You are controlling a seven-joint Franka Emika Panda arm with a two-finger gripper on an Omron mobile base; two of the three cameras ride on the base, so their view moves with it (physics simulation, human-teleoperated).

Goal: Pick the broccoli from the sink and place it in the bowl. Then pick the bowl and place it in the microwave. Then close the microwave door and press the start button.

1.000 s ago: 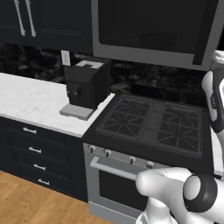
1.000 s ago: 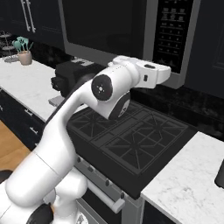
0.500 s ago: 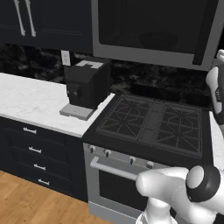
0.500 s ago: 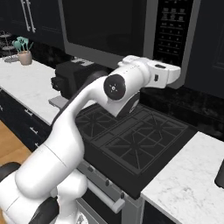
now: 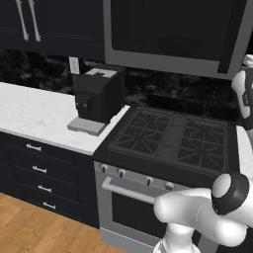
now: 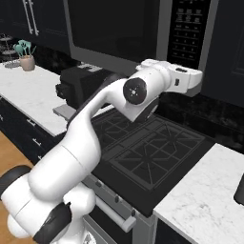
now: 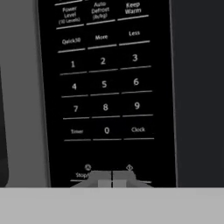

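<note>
Gripper (image 7: 112,180) closed before microwave (image 6: 143,33) keypad (image 7: 105,83) reading "Timer", "Clock", "Quick30", "Keep Warm".

Microwave (image 6: 143,33) above the stove, microwave door (image 6: 112,31) closed.

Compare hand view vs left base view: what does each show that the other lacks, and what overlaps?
Hand view alone: the microwave's keypad close up, with digits 0 to 9, Timer, Clock, Quick30, and a Stop label at the bottom row, just above the claw, whose fingertips sit pressed together.

Left base view alone: the black coffee machine on the white counter, the stove with its oven handle, dark drawers, wood floor, and the closed microwave door.

Shared: the microwave itself; each view catches a different part of its front.
</note>
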